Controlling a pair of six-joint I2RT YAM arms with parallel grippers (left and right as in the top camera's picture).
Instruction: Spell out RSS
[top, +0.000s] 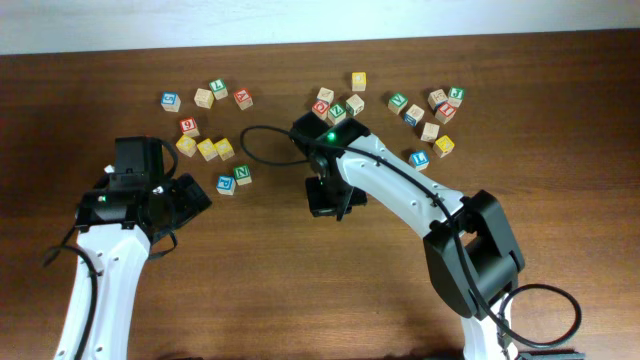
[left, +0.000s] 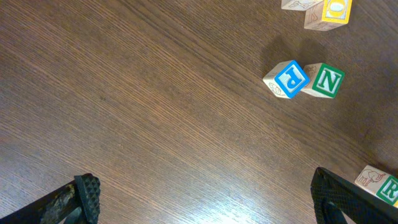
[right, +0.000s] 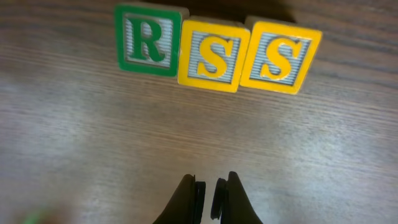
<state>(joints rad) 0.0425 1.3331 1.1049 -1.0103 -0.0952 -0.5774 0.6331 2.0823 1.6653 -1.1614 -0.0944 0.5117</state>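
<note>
right gripper: right gripper sits low over the desk, jaws pressed together, nothing between them.
row position: straight ahead at 12 o'clock of the right gripper, apart from its tips with bare desk between.
R cube: R cube, green face, at 11 o'clock of the right gripper; it is the left end of the row and touches the next cube.
first S cube: first S cube, yellow face, at 12 o'clock in the middle of the row, touching both neighbours.
second S cube: second S cube, yellow face, at 1 o'clock; it is the right end and touches the middle cube.
row quality: reads R-S-S left to right in the right wrist view, letters upright, with a slight downward drift toward the right end.
overhead check: the row is hidden under the right arm there, so I can't confirm it from above.
left gripper: left gripper has its jaws spread wide, empty, over bare desk.
left wrist extras: P cube and N cube touch each other at 1 o'clock, both distractors. A green R corner shows at 4 o'clock on the frame edge, likely the row's end.
loose cubes: loose cubes are scattered along the far side of the desk, well apart from both grippers.
step: judged as the finishing step, with the word spelled and nothing held.
next move: judged as pulling the right gripper straight back toward 6 o'clock and up, without nudging the row. No further picking looks needed.
</note>
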